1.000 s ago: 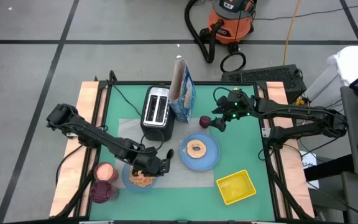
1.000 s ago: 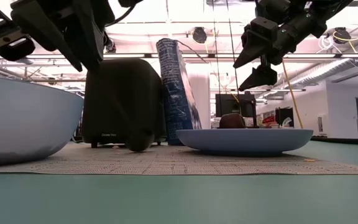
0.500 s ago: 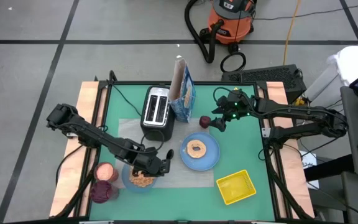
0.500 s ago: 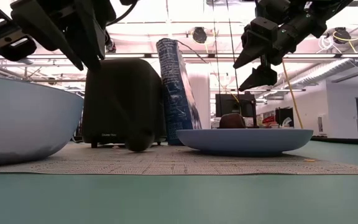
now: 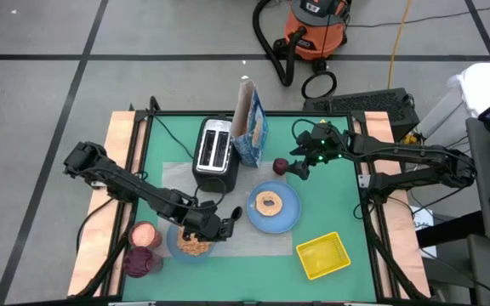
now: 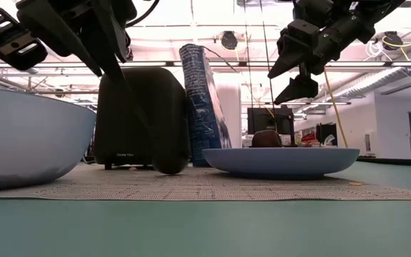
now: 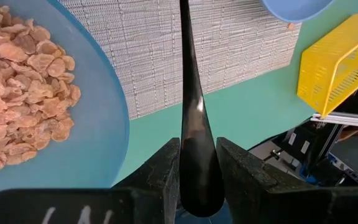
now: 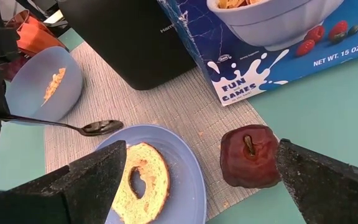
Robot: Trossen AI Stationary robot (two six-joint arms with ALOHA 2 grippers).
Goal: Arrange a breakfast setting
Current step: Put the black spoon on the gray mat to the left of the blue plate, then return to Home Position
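My left gripper (image 5: 218, 223) hovers over the right rim of the light-blue bowl (image 5: 190, 244), which holds cereal, and is shut on the metal spoon (image 8: 98, 128). The bowl and the light-blue plate (image 5: 289, 212) rest on the grey mat (image 5: 253, 242). A browned bagel (image 5: 269, 202) lies on the plate. The dark red fruit (image 8: 250, 155) stands on the mat's far right corner, beside the blue cereal box (image 5: 250, 127). My right gripper (image 5: 300, 168) hangs open just right of the fruit, touching nothing. My left gripper pinches the broad free end of the spoon's handle (image 7: 194, 134) between its two fingers. The fingers slant down from the table's left and lie along the handle. The spoon runs forward and down, its bowl end (image 8: 104, 127) at the mat next to the plate's left rim.
The black-and-silver toaster (image 5: 215, 153) stands on the mat behind the bowl, its cord trailing left. A yellow square tray (image 5: 323, 255) lies near the front right. Two cups (image 5: 145, 235) stand at the table's left edge by the bowl.
My left gripper has tipped slightly, and the spoon's bowl end has shifted a little toward the plate.
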